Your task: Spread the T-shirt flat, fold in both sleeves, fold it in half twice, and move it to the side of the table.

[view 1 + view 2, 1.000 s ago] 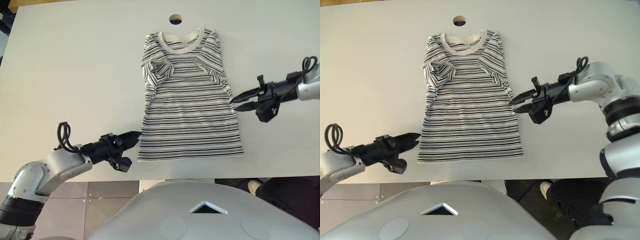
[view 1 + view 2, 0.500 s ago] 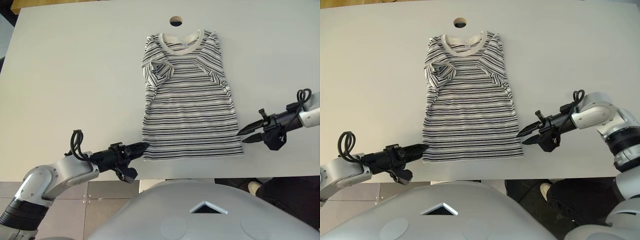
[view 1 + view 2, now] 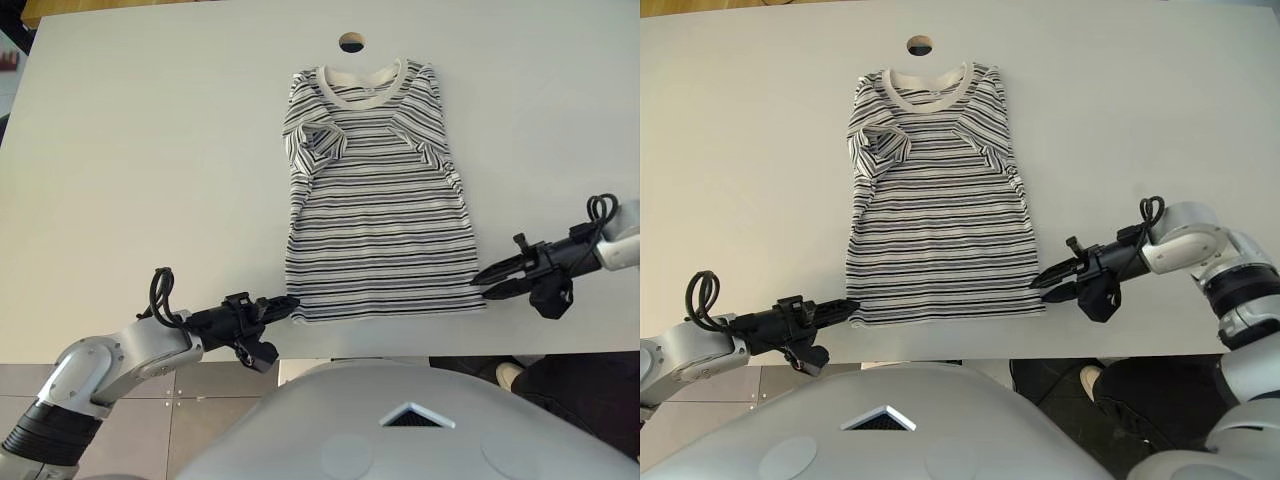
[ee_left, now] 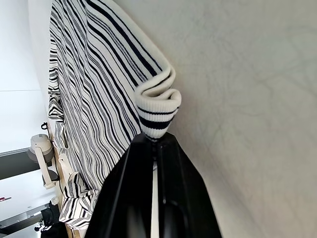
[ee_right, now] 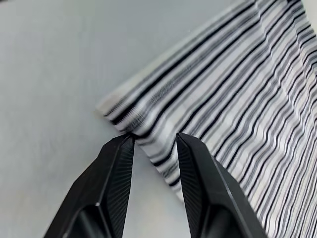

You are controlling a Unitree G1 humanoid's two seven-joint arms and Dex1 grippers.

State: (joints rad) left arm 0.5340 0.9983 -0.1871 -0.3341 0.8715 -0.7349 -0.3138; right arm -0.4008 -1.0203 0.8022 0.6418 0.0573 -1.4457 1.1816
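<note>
Both claws have closed in on the hem [image 3: 385,308] of the shirt [image 3: 380,190]. Our right claw [image 3: 478,288], which a second ago hung beside the shirt's middle, has dropped back to the near right corner. Our left claw [image 3: 287,300] has crept the last bit to the near left corner.

The left claw is clenched. Its wrist view shows the ribbed corner curled up at the fingertips, pinched there as far as we can judge. The right claw is spread, a finger on either side of its corner, the cloth between them not yet nipped.

From both claws the shirt stretches away across the table [image 3: 150,150]. It lies flat, with the sleeves already folded in over the chest and the collar [image 3: 365,88] at the far end, just short of a hole [image 3: 351,41] in the tabletop.

We judge the shirt light, limp knit that will sag between two grips and crease wherever it drags. The doubled hem is the firmest hold, and both layers should be caught at each corner, so the right claw needs a deeper bite.

Just behind both claws runs the table's near edge, leaving little room to draw back. Ahead, over the shirt, the way to the collar is open, and outward of each claw the tabletop runs on well beyond the cloth.
</note>
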